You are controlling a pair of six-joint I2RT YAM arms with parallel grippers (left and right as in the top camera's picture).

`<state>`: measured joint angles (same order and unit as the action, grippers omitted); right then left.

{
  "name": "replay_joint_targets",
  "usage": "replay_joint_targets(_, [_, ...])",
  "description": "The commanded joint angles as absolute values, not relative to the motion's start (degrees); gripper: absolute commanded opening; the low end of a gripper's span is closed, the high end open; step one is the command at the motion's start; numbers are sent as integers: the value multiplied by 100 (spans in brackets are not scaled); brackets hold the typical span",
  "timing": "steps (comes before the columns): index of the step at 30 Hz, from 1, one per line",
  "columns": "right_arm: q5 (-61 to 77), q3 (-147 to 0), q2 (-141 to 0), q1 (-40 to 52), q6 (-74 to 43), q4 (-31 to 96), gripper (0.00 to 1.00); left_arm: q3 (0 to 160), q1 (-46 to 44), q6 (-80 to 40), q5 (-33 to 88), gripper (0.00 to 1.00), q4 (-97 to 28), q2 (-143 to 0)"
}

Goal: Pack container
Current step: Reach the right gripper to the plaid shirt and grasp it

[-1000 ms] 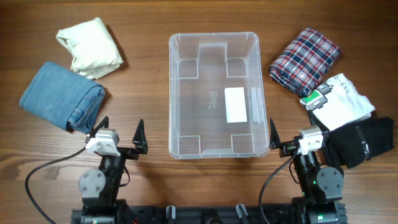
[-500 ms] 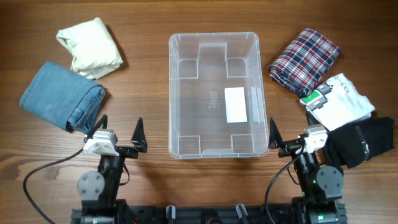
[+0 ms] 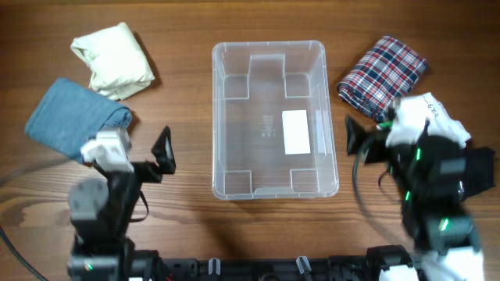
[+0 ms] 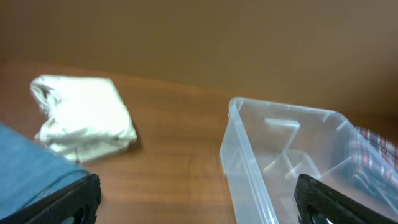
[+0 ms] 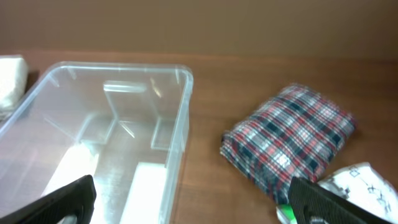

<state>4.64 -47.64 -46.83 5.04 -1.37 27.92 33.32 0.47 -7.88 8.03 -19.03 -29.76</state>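
The container (image 3: 269, 44) is a clear plastic bin at the table's centre, empty, with a white label (image 3: 295, 131) on its floor. My left gripper (image 3: 141, 152) is open and empty, left of the container and next to the blue denim garment (image 3: 66, 121). My right gripper (image 3: 373, 134) is open and empty, right of the container, near the plaid garment (image 3: 383, 76). The left wrist view shows open jaws (image 4: 196, 205) above bare wood, with the container wall (image 4: 245, 162) to the right. The right wrist view shows open jaws (image 5: 193, 205) straddling the container's right rim (image 5: 183, 124).
A cream folded garment (image 3: 115, 60) lies at the far left. A white printed garment (image 3: 433, 129) and a black garment (image 3: 473, 176) lie right, partly under my right arm. The cream garment (image 4: 84, 118) and plaid garment (image 5: 289, 140) also show in the wrist views.
Both arms have lifted and moved away from the table's front edge. The left gripper moved toward the denim, the right toward the plaid and white garments. No garment has moved.
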Motion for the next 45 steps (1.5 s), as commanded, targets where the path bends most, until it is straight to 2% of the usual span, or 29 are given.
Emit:
replay_joint_targets(1, [408,-6576,-6143,257,-342,3776,100,4628,16,-819,757,100,-2613,-3999])
replay_joint_targets(2, [438,-7349,-6849,56,-338,4405,100,5166,16,-819,646,100,-3033,-4431])
replay_joint_targets(6, [928,-8790,-8246,-349,-80,5384,100,6193,16,-814,569,100,-3922,-5288])
replay_joint_targets(9, [952,-8921,-8807,-878,-373,5019,100,6340,16,-814,572,100,-4088,-5516])
replay_joint_targets(13, [2001,-8921,-9830,-1743,-283,4722,100,6340,16,-814,572,100,-4139,-5513])
replay_joint_targets(18, [2047,-8921,-11430,-1911,-167,4368,100,6340,14,-814,572,100,-4143,-5513])
replay_joint_targets(25, [1680,-8921,-12110,-1916,-172,3745,100,6340,14,-814,572,100,-4145,-5513])
replay_joint_targets(30, [838,-8919,-12245,-1922,-322,3640,100,6340,14,-814,572,100,-4145,-5513])
replay_joint_targets(39, [1693,-8877,-12849,-1916,-467,3503,99,6340,14,-814,572,100,-4143,-5513])
replay_joint_targets(40, [1855,-8877,-12864,-1916,-467,3472,95,6340,14,-814,572,100,-4143,-5513])
replay_joint_targets(43, [1994,-8879,-12864,-1916,-469,3374,57,6340,14,-814,572,100,-4143,-5513])
replay_joint_targets(44, [2126,-8882,-12864,-1916,-467,3358,32,6340,14,-814,572,100,-4143,-5513])
replay_joint_targets(45, [2246,-8884,-12857,-1916,-469,3341,15,6340,14,-814,572,100,-4143,-5513])
